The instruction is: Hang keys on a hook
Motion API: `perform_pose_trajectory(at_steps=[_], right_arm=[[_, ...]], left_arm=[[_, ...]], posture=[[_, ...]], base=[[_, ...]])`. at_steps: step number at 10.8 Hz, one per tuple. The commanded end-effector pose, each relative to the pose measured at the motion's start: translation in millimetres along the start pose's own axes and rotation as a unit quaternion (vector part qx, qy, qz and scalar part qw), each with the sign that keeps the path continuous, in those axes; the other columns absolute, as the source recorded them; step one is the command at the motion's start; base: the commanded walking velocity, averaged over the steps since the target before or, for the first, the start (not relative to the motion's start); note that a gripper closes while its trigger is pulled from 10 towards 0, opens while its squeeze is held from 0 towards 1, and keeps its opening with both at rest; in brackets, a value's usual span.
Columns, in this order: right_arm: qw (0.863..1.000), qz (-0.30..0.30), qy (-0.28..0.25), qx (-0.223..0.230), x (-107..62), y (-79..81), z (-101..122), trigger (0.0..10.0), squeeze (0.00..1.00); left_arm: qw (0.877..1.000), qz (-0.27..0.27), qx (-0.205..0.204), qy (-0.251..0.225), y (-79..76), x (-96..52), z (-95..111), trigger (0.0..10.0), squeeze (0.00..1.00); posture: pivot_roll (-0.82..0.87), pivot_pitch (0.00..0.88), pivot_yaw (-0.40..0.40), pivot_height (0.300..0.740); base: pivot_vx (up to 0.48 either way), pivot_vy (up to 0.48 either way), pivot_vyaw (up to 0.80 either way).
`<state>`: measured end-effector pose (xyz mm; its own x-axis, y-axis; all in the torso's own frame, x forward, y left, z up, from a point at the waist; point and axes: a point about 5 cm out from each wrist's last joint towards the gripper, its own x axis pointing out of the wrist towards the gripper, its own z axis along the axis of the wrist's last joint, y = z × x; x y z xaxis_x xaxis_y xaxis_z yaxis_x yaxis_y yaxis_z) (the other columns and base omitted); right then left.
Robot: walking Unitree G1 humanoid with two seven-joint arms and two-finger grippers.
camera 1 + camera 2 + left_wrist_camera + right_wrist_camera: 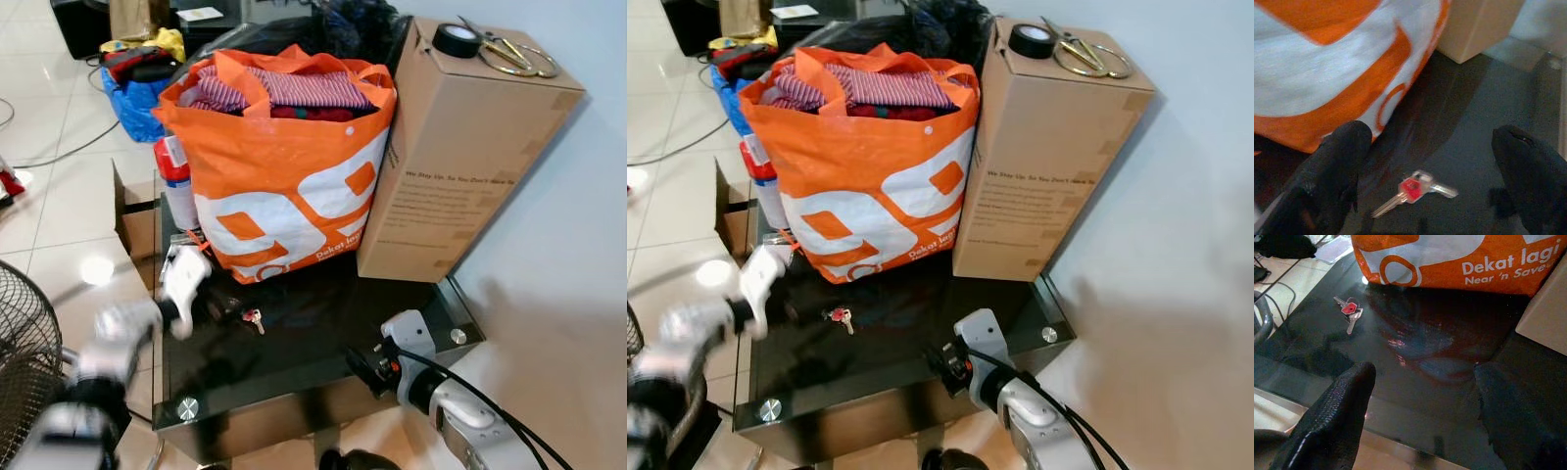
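Left gripper [1425, 171] is held wide open and empty, fingers straddling the keys [1413, 190] just ahead of it. Keys are lying flat on the dark glass table [392, 304], close to the foot of the orange bag [284, 166]. Right gripper [1420, 406] is spread open too, nothing held, poised low over the table's near edge. Cardboard box [460, 157] is stood beside the bag. No hook is seen; pickup not yet done, hanging all left

Bright, even daylight; glare on the floor tiles [96, 269], left arm [137, 323] motion-blurred, left wrist view soft.
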<state>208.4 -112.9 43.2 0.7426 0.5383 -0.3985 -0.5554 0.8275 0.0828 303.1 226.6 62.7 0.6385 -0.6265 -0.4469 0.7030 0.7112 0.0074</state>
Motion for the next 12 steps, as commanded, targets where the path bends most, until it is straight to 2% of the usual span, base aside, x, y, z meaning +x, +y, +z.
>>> perform_pose_trajectory(at_steps=[1,4,6,8,10,12], right_arm=[[1.0,-0.006,0.004,-0.005,-0.5,-3.4,-1.9,10.0,0.0],[1.0,-0.005,0.006,-0.009,-4.4,-6.0,-1.2,10.0,0.0],[1.0,-0.008,0.007,-0.011,-9.6,-8.2,-0.9,10.0,0.0],[1.0,-0.006,0.001,-0.008,-16.1,-6.4,0.7,10.0,0.0],[0.999,0.02,0.014,-0.022,-21.8,-1.9,-0.5,10.0,0.0],[0.999,0.016,0.019,-0.02,-29.5,-1.5,-1.8,10.0,0.0]], left_arm=[[0.999,-0.004,0.002,0.038,-1.2,3.8,-5.1,10.0,0.0],[0.991,0.012,-0.003,0.136,-1.2,18.4,-15.7,10.0,0.0],[0.988,0.034,0.002,0.148,-2.8,25.9,-16.0,10.0,0.0],[0.988,0.064,0.001,0.137,-0.7,30.1,-12.0,10.0,0.0],[0.989,0.05,0.011,0.136,-5.6,33.5,-13.3,10.0,0.0],[0.99,0.031,0.016,0.134,-11.9,37.0,-15.6,10.0,0.0]], posture=[[-0.09,0.032,-0.09,0.74],[-0.12,0.047,-0.097,0.74],[-0.14,0.061,-0.102,0.74],[-0.15,0.085,-0.108,0.74],[-0.16,0.114,-0.113,0.74],[-0.17,0.135,-0.114,0.74]], base=[[0.0,0.0,0.0],[0.0,0.0,0.0],[0.0,0.0,0.0],[0.0,0.0,0.0],[0.0,0.0,0.0],[0.0,0.0,0.0]])
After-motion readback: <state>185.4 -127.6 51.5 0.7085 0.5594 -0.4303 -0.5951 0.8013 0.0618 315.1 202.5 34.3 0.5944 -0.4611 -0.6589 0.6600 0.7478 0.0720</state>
